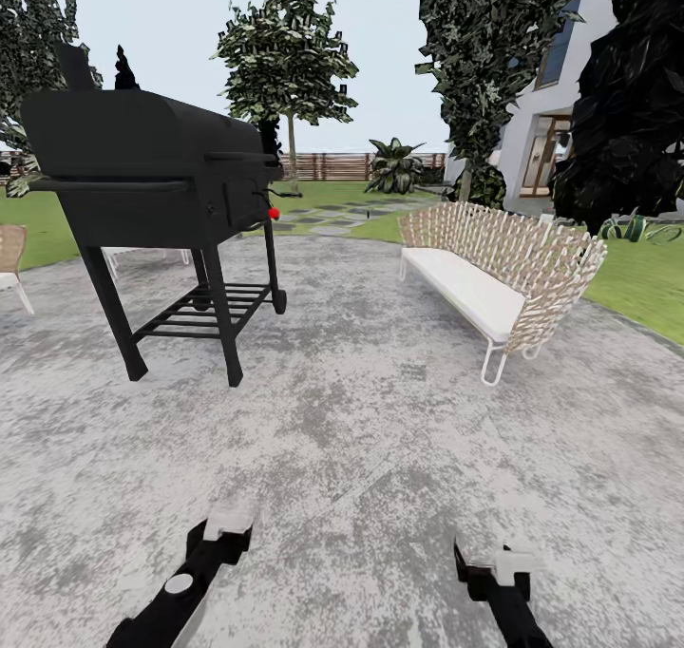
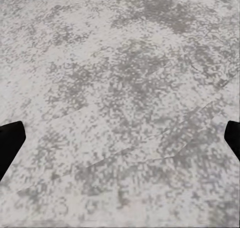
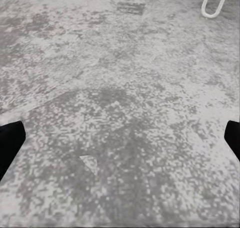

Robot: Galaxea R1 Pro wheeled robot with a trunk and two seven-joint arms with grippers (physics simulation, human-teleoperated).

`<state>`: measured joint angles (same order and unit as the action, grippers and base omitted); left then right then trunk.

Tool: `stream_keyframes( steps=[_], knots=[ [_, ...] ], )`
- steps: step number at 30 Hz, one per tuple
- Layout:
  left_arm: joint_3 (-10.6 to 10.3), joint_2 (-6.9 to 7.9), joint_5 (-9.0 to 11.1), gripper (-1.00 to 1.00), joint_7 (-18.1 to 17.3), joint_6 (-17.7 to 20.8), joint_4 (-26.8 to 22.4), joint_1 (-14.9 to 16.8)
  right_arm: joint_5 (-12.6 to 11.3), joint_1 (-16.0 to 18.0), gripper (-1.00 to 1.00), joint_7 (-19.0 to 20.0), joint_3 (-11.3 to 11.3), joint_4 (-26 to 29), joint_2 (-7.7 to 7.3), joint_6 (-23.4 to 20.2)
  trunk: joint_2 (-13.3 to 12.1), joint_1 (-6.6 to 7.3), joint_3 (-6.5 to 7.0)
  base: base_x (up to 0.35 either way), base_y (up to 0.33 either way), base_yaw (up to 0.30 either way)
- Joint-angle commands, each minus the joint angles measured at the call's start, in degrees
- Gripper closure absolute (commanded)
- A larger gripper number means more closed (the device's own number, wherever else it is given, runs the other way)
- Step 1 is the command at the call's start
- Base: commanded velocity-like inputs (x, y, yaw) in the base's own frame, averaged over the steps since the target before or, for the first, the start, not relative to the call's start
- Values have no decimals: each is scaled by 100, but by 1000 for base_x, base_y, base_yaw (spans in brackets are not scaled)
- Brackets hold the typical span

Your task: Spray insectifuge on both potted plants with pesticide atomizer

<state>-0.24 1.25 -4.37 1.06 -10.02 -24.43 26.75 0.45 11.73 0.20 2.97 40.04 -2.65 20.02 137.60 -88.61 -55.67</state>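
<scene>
The round grey paved patio spread widest, with green lawn beyond it and a brown slat fence far behind. A black barbecue grill stood on the paving at the left, a woven sofa with a white cushion well apart at the right. Low in the head view, the left pincer and right pincer hung over bare paving, each with fingers spread apart and empty. The atomizer and potted plants could not be made out.
</scene>
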Motion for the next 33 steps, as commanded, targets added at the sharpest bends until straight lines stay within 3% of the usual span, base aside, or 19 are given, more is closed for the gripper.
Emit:
stream_keyframes(
  steps=[1, 5, 11, 18, 25, 33],
  knots=[
    [12, 37, -32, -100, 13, -35, 7, -121, 6, 10, -100, 7, 4, -156, -1, 21, 2, 1, -5, 0, 0, 0],
    [53, 190, 13, -100, 15, -552, 38, -607, 8, 21, -100, 4, 6, -789, -28, 51, 2, 1, -5, 0, 0, 0],
    [59, 263, 36, -100, 10, -1081, 259, -921, 6, 23, -100, 5, 12, -1405, -71, 426, 2, 1, -5, 0, 0, 0],
    [77, 221, 48, -100, 22, -1184, 934, -952, 17, 23, -100, -4, 4, -2211, -120, 700, 2, 1, -5, 0, 0, 0],
    [144, 227, 49, -100, 22, -1190, 1032, -952, 6, 23, -100, -26, 25, -2289, -120, 728, 2, 1, -5, 20, 0, 0],
    [155, 232, 43, -100, 18, -1194, 1041, -952, 15, 23, -100, 5, 4, -2316, -114, 724, 2, 1, -5, 269, 0, 0]
  ],
)
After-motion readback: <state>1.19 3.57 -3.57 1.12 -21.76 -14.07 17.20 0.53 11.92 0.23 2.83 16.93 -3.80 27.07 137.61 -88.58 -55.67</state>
